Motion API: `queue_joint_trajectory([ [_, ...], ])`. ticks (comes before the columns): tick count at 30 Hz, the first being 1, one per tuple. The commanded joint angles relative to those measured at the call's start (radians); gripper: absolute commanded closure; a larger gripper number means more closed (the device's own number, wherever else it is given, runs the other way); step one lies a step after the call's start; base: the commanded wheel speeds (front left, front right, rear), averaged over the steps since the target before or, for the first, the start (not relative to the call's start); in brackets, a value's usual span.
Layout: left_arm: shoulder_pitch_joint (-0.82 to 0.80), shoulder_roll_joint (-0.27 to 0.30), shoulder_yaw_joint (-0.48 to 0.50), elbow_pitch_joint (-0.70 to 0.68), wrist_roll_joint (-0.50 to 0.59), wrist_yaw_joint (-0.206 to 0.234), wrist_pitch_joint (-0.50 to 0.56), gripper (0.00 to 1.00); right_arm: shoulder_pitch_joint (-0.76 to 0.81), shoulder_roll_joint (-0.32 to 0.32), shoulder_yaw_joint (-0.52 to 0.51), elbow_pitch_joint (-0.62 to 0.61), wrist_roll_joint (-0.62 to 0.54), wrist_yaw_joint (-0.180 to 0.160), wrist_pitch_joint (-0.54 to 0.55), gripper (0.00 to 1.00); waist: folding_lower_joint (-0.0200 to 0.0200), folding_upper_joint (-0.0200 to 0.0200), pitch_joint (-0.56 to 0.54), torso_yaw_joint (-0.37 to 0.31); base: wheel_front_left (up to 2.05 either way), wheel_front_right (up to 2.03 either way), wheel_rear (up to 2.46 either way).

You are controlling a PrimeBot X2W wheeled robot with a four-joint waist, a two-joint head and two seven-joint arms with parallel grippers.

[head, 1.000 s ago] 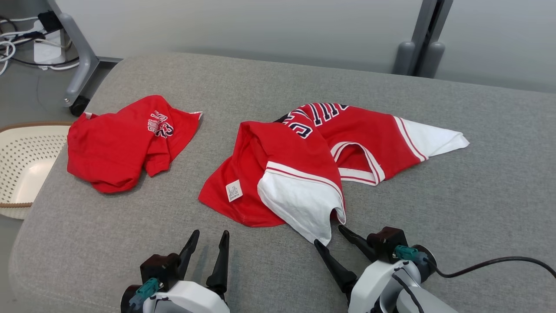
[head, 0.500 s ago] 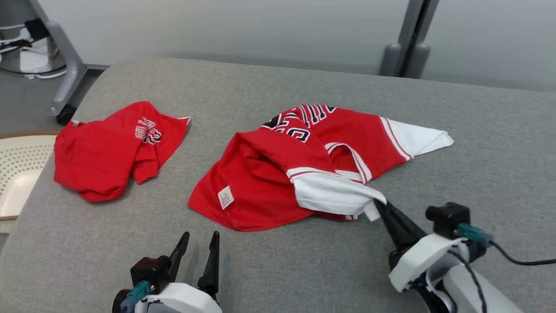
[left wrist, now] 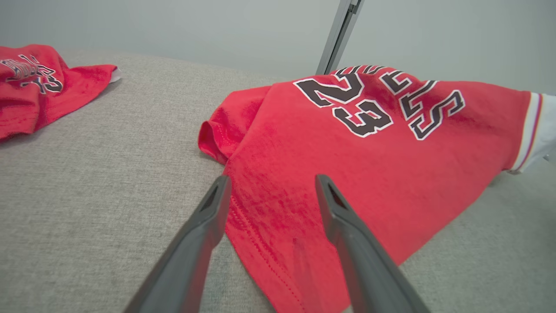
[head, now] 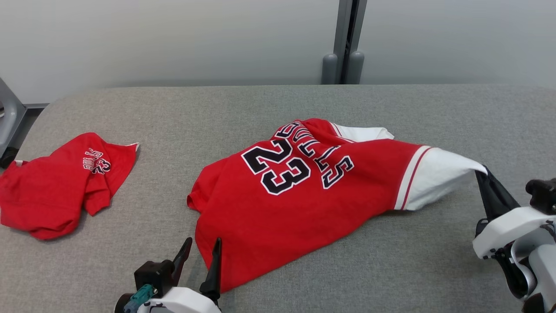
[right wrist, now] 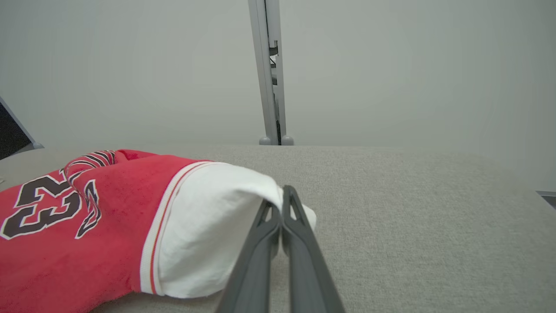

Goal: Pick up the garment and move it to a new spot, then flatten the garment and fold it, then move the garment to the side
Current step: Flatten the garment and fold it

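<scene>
A bare grey padded surface [head: 165, 117] gives passing room behind and between the spread red jersey [head: 269, 213] and the crumpled red shirt [head: 52, 191] at the left. A grey post [head: 345, 43] stands past the far edge, well apart from both.

Grey padded surface [head: 391, 269] before a plain pale wall [head: 173, 39]

The surface's woven grey cloth covers the lower two thirds of the head view, and its far edge curves round at the upper left. Behind it the wall is bare and grey-white, softly and evenly lit, with a darker band along its foot. A grey upright post [head: 347, 30] stands at upper centre with two rounded stubs at its base. A slanted grey frame leg [head: 8, 115] shows at the far left edge.
</scene>
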Motion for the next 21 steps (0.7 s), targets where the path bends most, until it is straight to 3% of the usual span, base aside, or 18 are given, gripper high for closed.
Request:
queue_joint_trajectory([
  [1, 0.001, 0.005, 0.001, 0.003, 0.003, 0.001, 0.000, 0.00, -0.002, -0.002, 0.011, 0.034, 0.011, 0.000, 0.000, 1.00, 0.0000, 0.0000, 0.000, -0.005, 0.00, 0.00, 0.00],
  [2, 0.000, 0.005, 0.001, 0.004, 0.003, 0.000, 0.000, 0.00, 0.001, 0.001, 0.010, 0.061, 0.016, 0.000, 0.000, 0.78, 0.0000, 0.0000, 0.000, -0.006, 0.00, 0.00, 0.00],
  [3, -0.001, 0.005, 0.002, 0.006, 0.003, -0.002, 0.000, 0.00, 0.006, 0.002, 0.010, 0.087, 0.016, 0.000, 0.000, 0.49, 0.0000, 0.0000, -0.001, -0.007, 0.00, 0.00, 0.00],
  [4, -0.002, 0.005, 0.003, 0.007, 0.004, -0.003, 0.000, 0.00, 0.006, 0.003, -0.001, 0.108, 0.013, 0.000, -0.001, 0.00, 0.0000, 0.0000, -0.001, -0.008, 0.00, 0.00, 0.00],
  [10, 0.009, 0.005, 0.013, 0.016, 0.010, -0.003, 0.000, 0.00, 0.057, 0.057, -0.124, 0.084, -0.080, 0.000, -0.001, 0.00, 0.0000, 0.0000, -0.014, -0.021, 0.00, 0.00, 0.00],
  [16, 0.024, 0.005, 0.013, 0.040, -0.002, 0.006, 0.000, 0.00, 0.156, 0.153, -0.223, -0.085, -0.250, 0.000, -0.001, 0.00, 0.0000, 0.0000, -0.026, -0.034, 0.00, 0.00, 0.00],
  [21, 0.025, 0.005, -0.001, 0.080, -0.010, 0.007, 0.000, 0.00, 0.235, 0.227, -0.247, -0.192, -0.328, 0.000, -0.001, 0.00, 0.0000, 0.0000, -0.029, -0.043, 0.00, 0.00, 0.00],
])
